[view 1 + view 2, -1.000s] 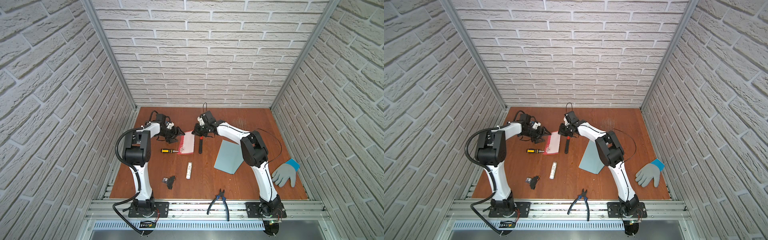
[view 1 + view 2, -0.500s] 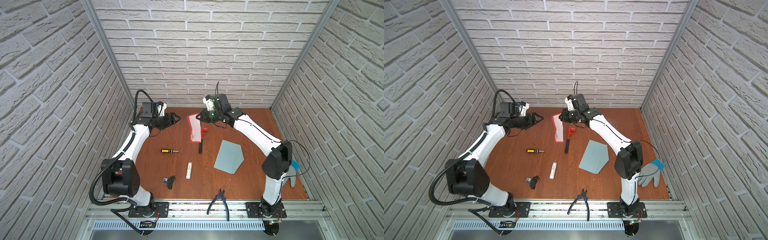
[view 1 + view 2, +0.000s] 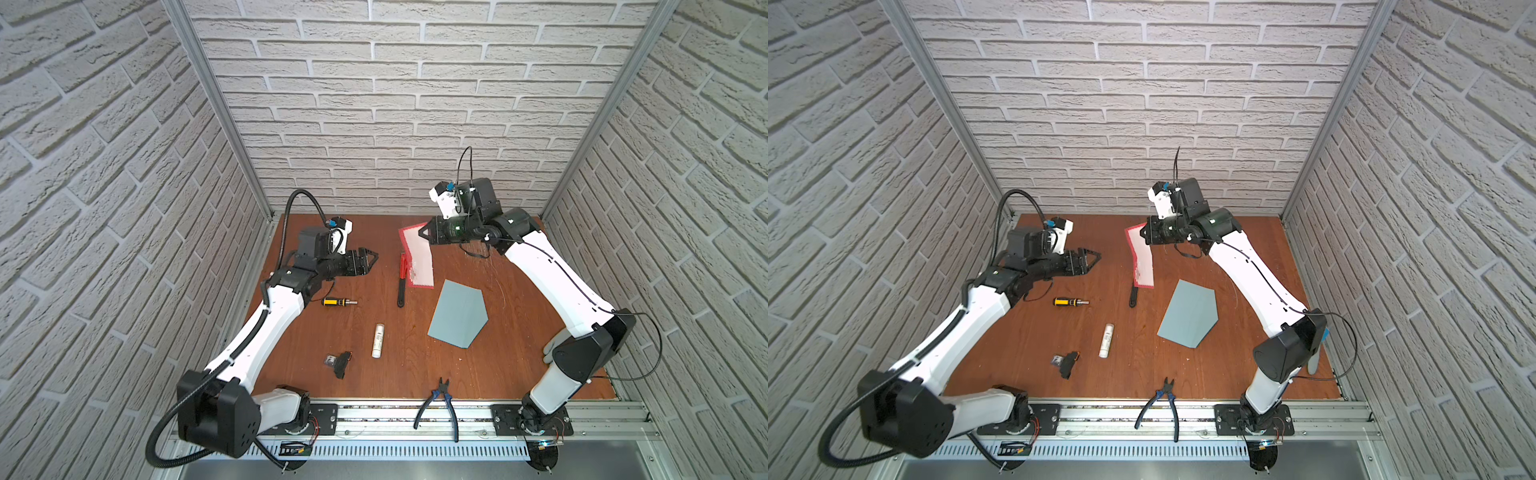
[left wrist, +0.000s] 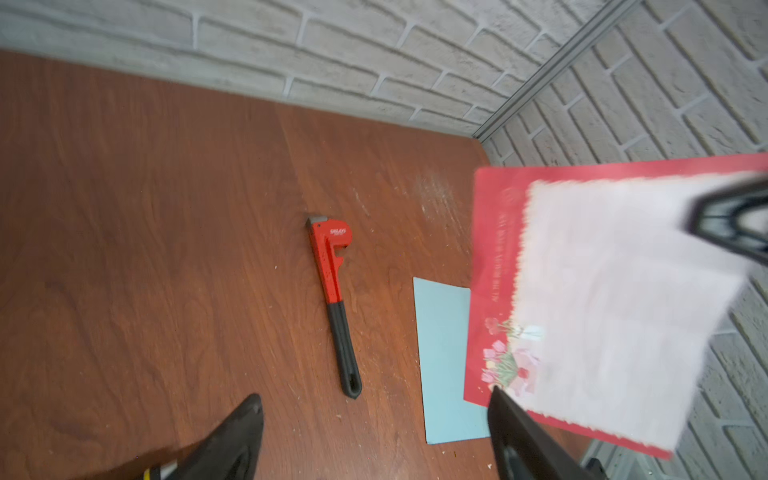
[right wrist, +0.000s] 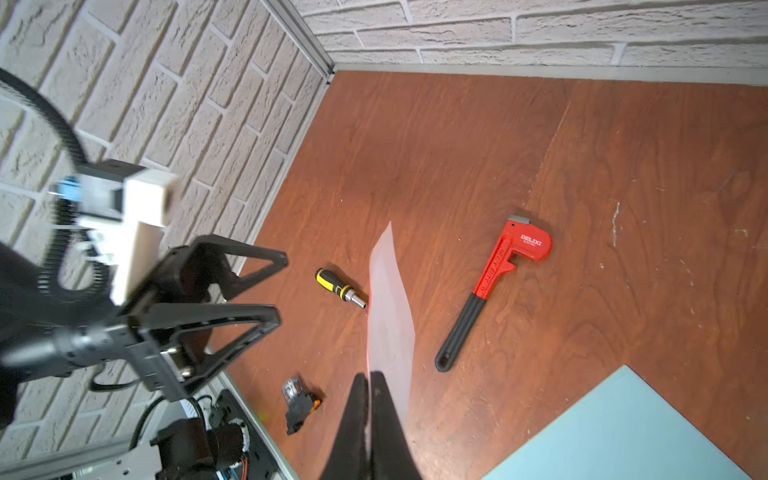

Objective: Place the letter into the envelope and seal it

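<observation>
the right gripper (image 3: 424, 233) was clamped tight on a top corner of the letter (image 3: 419, 259), which hung in the air over the far middle of the table (image 3: 519, 365), just beside the red wrench (image 3: 401, 286). the envelope (image 3: 457, 320) lay flat on the table nearer the front. the left gripper (image 3: 374, 258) hovered apart from the letter, jaws spread wide and holding nothing.

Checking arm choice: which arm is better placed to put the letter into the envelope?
Right. The right gripper is shut on the letter, held in the air, and the envelope lies flat nearer that arm. The left gripper is open and empty.
</observation>
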Motion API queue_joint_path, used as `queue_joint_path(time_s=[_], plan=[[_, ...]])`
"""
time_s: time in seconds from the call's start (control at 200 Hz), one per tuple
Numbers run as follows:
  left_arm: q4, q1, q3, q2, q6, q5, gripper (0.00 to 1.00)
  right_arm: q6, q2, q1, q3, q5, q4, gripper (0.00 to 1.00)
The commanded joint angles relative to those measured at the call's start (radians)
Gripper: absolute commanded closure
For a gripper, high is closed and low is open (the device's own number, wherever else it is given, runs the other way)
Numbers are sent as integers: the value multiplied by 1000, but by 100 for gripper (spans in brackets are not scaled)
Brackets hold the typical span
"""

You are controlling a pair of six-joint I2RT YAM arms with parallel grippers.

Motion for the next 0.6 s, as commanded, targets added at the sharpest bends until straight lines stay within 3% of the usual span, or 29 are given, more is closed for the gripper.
queue_joint_path(time_s=[0.0, 0.33, 0.595], plan=[[123, -21, -38, -68, 98, -4, 14, -88, -56, 2, -68, -47, -30, 94], [148, -160, -219, -300, 273, -34, 9, -208, -209, 41, -255, -62, -10, 94], [177, -234, -327, -428, 349, 26, 11, -277, -315, 136, -404, -19, 2, 94]])
